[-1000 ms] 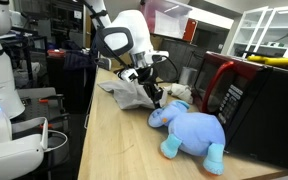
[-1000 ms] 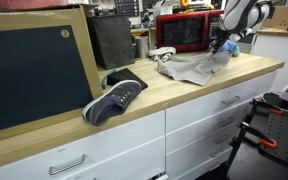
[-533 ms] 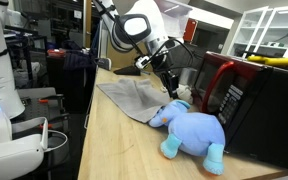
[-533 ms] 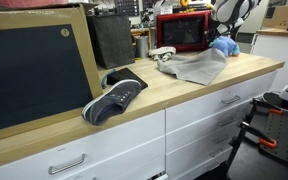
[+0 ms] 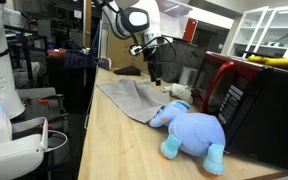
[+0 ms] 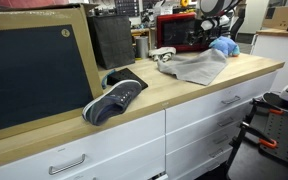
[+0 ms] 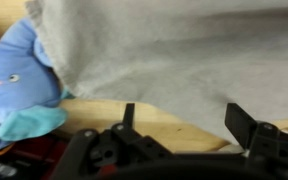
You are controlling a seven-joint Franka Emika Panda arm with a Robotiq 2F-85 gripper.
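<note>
My gripper stands open with nothing between its fingers, raised above the wooden counter. In the wrist view a grey cloth lies flat below it and a blue plush elephant sits at the left. In an exterior view the gripper hangs over the far part of the cloth, clear of it, with the elephant nearer the camera. From the opposite side, an exterior view has the gripper above the cloth and the elephant.
A red microwave stands on the counter beside the elephant. A white object lies by the cloth. A dark sneaker and a large box with a dark panel sit further along the counter. Drawers run below.
The gripper has let go of the cloth, opened, and risen and moved back. The cloth, bunched a second ago, now lies spread flat.
</note>
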